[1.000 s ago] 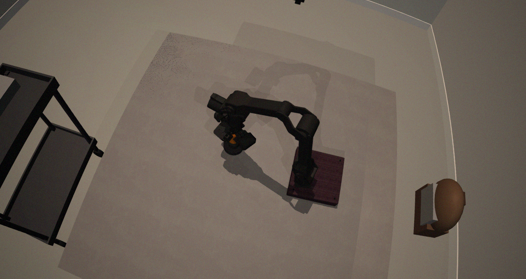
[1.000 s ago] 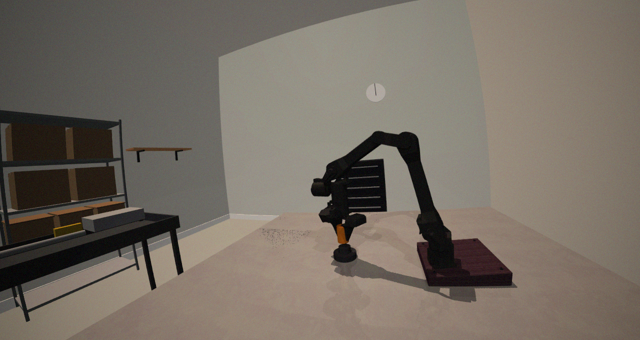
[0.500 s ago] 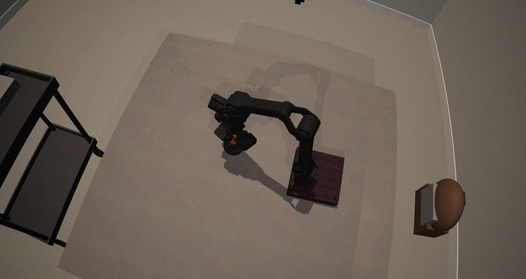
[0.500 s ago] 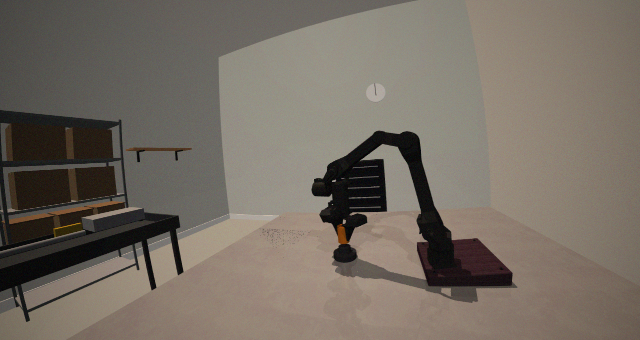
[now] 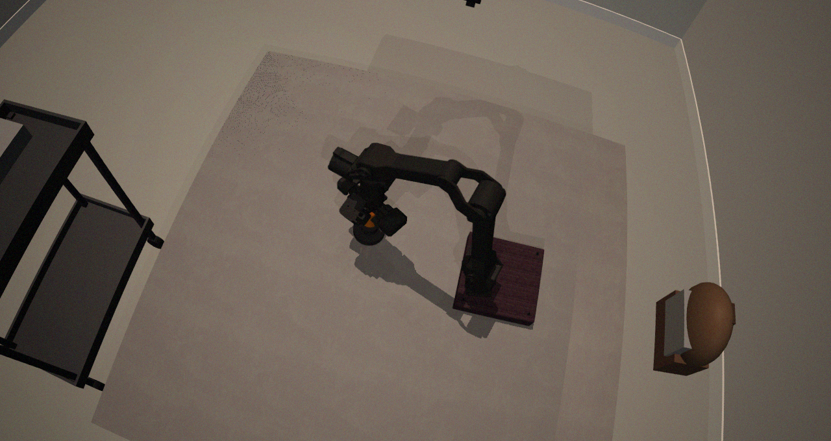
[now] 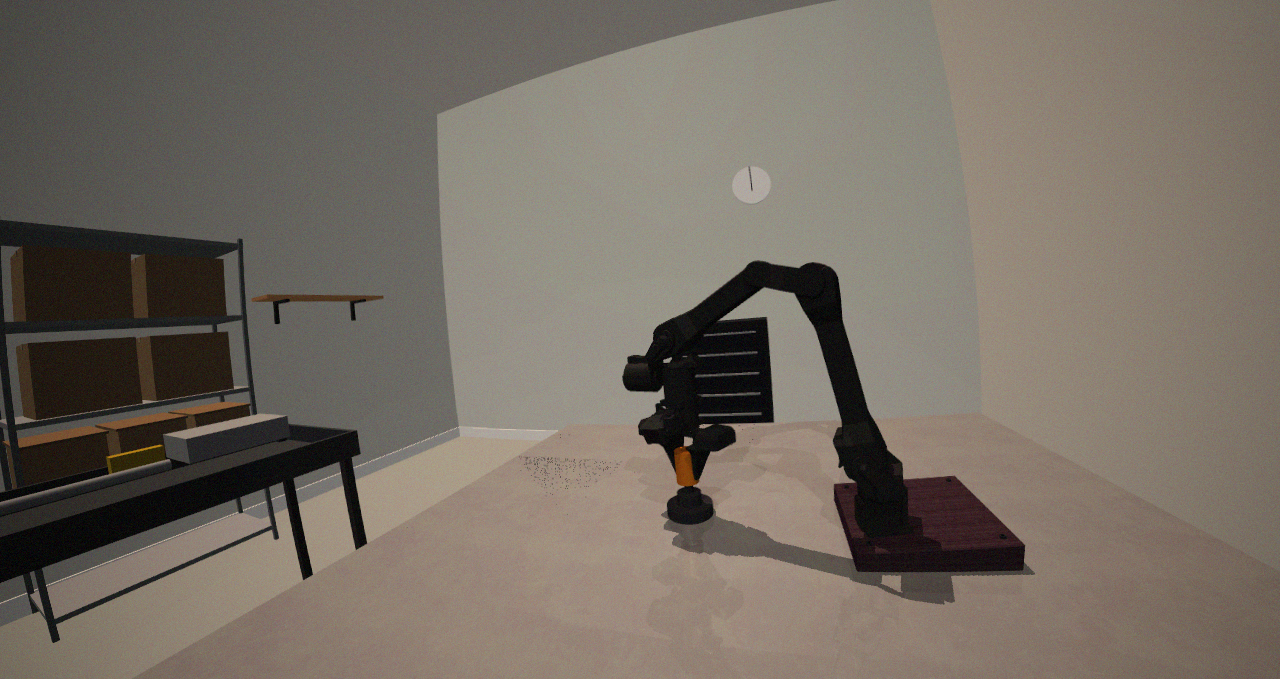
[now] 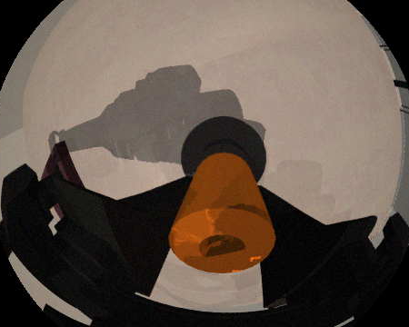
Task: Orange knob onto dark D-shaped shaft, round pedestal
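Note:
The orange knob (image 5: 370, 219) (image 6: 685, 466) (image 7: 223, 195) is held upright, with its D-shaped hole showing at its near end in the wrist view. My gripper (image 6: 687, 471) (image 7: 223, 187) is shut on the knob, one dark finger on each side. The round dark pedestal (image 5: 368, 236) (image 6: 690, 509) (image 7: 200, 143) stands on the table right below the knob. In the exterior view the knob's lower end is just above the pedestal's raised middle. The shaft is not plainly visible; whether its tip is inside the knob I cannot tell.
The arm's base stands on a dark red wooden board (image 5: 520, 281) (image 6: 939, 518), to the right of the pedestal in the top and exterior views. A black cart (image 5: 75, 287) (image 6: 322, 447) stands off the table's left side. The arm's shadow falls beside the pedestal.

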`<state>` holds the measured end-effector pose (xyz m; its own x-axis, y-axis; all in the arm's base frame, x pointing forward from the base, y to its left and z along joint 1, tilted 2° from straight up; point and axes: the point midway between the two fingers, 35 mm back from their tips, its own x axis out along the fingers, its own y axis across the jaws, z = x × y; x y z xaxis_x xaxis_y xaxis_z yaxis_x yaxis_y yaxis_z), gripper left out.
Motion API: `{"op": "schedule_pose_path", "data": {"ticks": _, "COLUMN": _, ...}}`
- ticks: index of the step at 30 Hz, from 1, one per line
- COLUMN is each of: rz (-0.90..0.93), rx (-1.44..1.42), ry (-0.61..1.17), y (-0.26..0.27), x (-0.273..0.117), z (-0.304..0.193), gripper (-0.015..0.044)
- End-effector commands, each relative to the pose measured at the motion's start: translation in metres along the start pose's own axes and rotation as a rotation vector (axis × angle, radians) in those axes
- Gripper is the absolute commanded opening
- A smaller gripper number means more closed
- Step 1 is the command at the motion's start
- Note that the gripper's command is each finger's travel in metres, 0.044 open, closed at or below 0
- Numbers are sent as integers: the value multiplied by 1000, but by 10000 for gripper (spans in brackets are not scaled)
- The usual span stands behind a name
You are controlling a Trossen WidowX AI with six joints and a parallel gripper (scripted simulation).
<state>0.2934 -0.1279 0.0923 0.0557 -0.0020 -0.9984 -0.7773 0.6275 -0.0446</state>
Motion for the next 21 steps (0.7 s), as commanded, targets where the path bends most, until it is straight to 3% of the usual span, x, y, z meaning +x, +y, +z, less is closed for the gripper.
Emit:
{"op": "schedule_pose_path", "data": {"ticks": 1, "rz": -8, "rx": -120, "ry": -7, "y": -4, "x": -4, "z": 2, "gripper": 0}}
{"op": "schedule_pose_path", "data": {"ticks": 21, "rz": -8, "rx": -131, "ry": -7, "y": -3, "x": 2, "z": 2, "gripper": 0}}
